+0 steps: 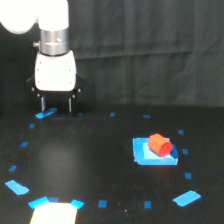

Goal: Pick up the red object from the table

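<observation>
The red object (159,144), a small red-orange stubby cylinder, lies on its side on the bright blue square patch (153,153) at the exterior view's right of the black table (85,160). My gripper (56,105) hangs from its white body at the upper left, well apart from the red object. Its two thin dark fingers (43,104) point down with a gap between them and hold nothing. The fingertips hover just above the table near a blue tape mark.
Small blue tape marks (102,203) dot the table in a rough ring. Larger blue tape pieces (186,198) lie at the front right and front left. A bright pale patch (55,212) sits at the bottom edge. A dark curtain hangs behind.
</observation>
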### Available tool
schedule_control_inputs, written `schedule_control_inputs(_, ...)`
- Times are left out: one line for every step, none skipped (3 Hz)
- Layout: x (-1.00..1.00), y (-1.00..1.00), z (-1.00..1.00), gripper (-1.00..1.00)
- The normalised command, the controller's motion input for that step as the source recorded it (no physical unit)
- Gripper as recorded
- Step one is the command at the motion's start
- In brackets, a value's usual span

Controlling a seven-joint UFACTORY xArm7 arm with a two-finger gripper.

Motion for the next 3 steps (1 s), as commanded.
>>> schedule_control_inputs(1.00,-0.20,-1.00,1.00)
schedule_control_inputs(1.00,0.22,-1.00,0.86)
schedule_control_inputs(1.00,-0.01,-1.00,0.71)
